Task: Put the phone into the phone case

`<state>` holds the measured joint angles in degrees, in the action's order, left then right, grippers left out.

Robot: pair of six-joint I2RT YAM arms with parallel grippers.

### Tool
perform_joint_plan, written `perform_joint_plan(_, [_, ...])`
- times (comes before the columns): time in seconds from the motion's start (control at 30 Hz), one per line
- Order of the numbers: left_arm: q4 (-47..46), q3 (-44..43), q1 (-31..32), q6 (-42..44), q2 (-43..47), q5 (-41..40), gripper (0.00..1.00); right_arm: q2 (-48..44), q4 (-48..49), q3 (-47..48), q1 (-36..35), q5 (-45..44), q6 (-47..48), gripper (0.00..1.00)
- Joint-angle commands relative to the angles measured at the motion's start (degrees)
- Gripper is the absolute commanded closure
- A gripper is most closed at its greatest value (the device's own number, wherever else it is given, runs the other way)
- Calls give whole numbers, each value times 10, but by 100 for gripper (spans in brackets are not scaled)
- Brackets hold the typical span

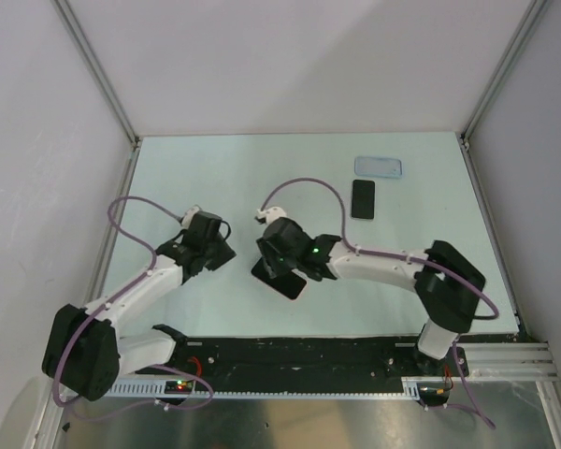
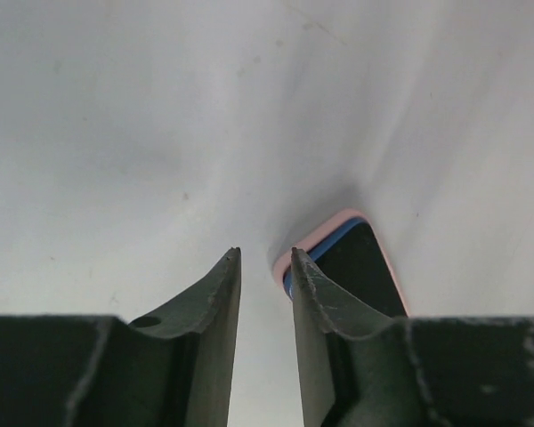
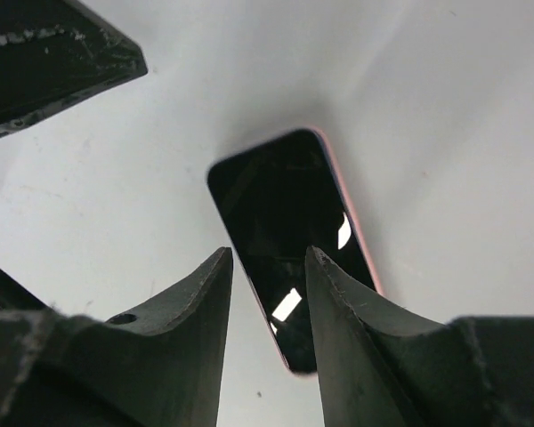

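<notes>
**Both grippers sit at the phone in its pink case while another phone waits elsewhere**

The main risk is a mix-up. The right gripper hangs directly over the pink-rimmed slab, and the left gripper is just beside that slab. That slab is the phone to use, and another phone lies flat on the counter, well apart from the slab on its far right side. The phone case is the pink rim around the slab. The slab's glossy dark face looks much like the other phone, but closing here would likely pick up the right thing. Later risks, as I judge them: a flat, glossy phone gives the fingers little edge to grip and could slip. The thin case may also skid when the phone is pressed into it.

The right arm reaches low across from its base, with its wrist tipped down over the slab. Its fingers stand apart with the slab's near end showing in the gap, and they clamp nothing. The left arm stretches diagonally toward the slab's left side, wrist pitched down. Its fingers are parted by a narrow gap with the slab's pink corner showing between them.
</notes>
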<state>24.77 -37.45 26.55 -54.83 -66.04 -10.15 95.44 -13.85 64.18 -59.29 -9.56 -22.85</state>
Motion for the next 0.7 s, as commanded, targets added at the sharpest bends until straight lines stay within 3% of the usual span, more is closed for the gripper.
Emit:
perform_joint_plan(0.0, [8, -1, -58, 36, 27, 33, 65, 70, -33, 84, -19, -22, 54, 57])
perform_joint_plan(0.37, [10, -7, -124, 58, 42, 77, 64, 189, -125, 225, -65, -88, 80, 59])
perform_joint_plan(0.67, [9, -4, -130, 64, 39, 87, 65, 224, -146, 249, -71, -101, 78, 60])
